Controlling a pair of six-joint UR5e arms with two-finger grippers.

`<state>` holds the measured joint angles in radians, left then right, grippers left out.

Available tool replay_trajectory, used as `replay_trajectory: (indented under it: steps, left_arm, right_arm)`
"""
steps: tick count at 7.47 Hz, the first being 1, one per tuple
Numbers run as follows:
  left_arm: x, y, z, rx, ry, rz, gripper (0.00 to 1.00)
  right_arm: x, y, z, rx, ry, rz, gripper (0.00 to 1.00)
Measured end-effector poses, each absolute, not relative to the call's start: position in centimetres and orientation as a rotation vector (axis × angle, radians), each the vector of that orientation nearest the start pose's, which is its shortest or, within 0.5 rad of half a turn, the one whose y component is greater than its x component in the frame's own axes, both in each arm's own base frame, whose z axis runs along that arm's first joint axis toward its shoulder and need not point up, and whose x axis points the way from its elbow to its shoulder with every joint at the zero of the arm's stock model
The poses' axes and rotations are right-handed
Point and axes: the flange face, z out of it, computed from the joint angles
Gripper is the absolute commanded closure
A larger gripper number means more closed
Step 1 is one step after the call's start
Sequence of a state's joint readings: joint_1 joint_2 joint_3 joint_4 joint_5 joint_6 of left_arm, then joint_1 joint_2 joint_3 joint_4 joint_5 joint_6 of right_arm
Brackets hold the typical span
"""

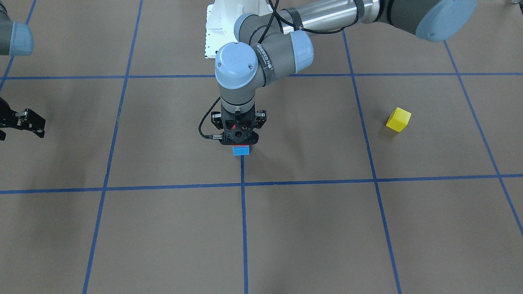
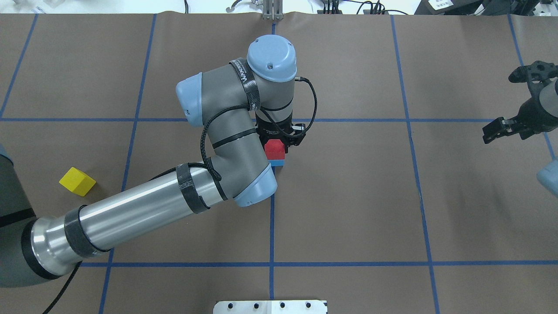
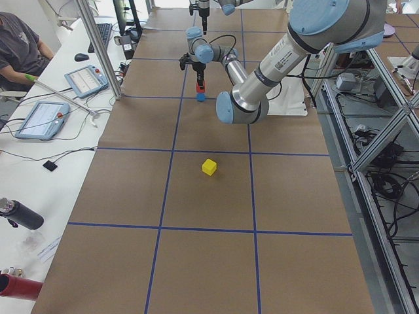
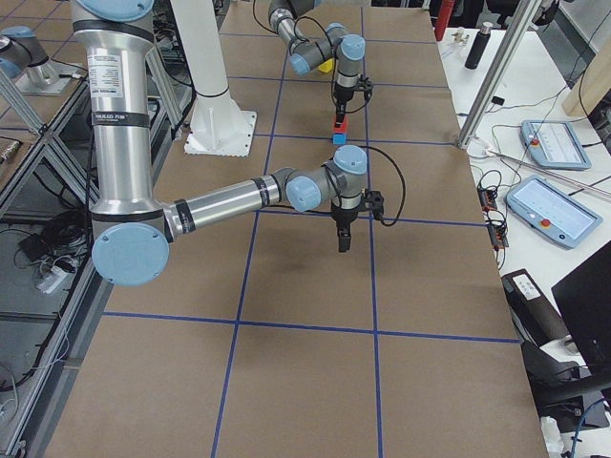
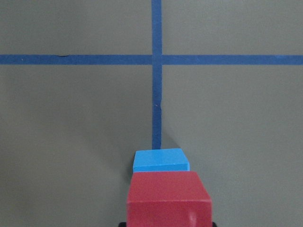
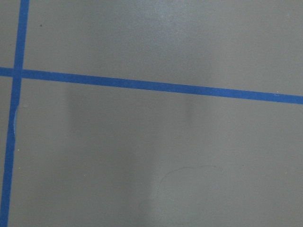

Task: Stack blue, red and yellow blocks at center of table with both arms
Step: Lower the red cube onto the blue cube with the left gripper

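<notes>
The light blue block (image 1: pixel 241 150) sits at the table's centre on a tape line (image 5: pixel 156 118). Right on top of it is the red block (image 2: pixel 275 149), with my left gripper (image 1: pixel 240 138) pointing straight down and shut on it. In the left wrist view the red block (image 5: pixel 168 198) fills the bottom centre and the blue block (image 5: pixel 161 161) shows just beyond it. I cannot tell whether red rests on blue or hovers just above it. The yellow block (image 2: pixel 77 181) lies alone, tilted, on my left side. My right gripper (image 2: pixel 514 113) hangs open and holds nothing, far off on my right side.
The brown table (image 2: pixel 348 196) carries a grid of blue tape lines. The white pedestal (image 1: pixel 222 28) stands at the robot's edge. Tablets and cables lie on a side bench (image 3: pixel 59 111), where a person sits.
</notes>
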<state>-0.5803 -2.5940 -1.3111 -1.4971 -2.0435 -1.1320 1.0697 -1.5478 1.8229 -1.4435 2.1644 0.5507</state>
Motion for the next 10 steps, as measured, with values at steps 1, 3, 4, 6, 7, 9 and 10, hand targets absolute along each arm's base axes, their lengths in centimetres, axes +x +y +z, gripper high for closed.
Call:
replay_trajectory:
  steps: [1,3,4,6,7,9,10]
  left_arm:
    - [60.41,-50.18,11.89,-0.058,0.808,0.028,1.0]
    - [60.47,-50.28,12.0,-0.053,0.804,0.027,1.0]
    - [60.47,-50.28,11.98,-0.052,0.804,0.027,1.0]
    - [60.48,-50.29,11.97,-0.052,0.805,0.027,1.0]
    - [60.48,-50.29,11.93,-0.052,0.805,0.025,1.0]
    - [60.5,-50.26,11.89,-0.054,0.805,0.02,1.0]
    - [60.6,-50.15,11.97,-0.058,0.804,0.017,1.0]
  right_arm:
    - [-17.74,-48.58,51.78,0.044,-0.702,-0.072,0.0]
    - [-17.74,-48.57,51.74,0.045,-0.702,-0.072,0.0]
    - [-17.73,-48.57,51.73,0.045,-0.702,-0.072,0.0]
    - [-17.71,-48.59,51.71,0.045,-0.703,-0.071,0.0]
    - [-17.72,-48.61,51.68,0.046,-0.703,-0.072,0.0]
    - [-17.73,-48.63,51.66,0.046,-0.703,-0.072,0.0]
    - [-17.74,-48.63,51.7,0.045,-0.702,-0.071,0.0]
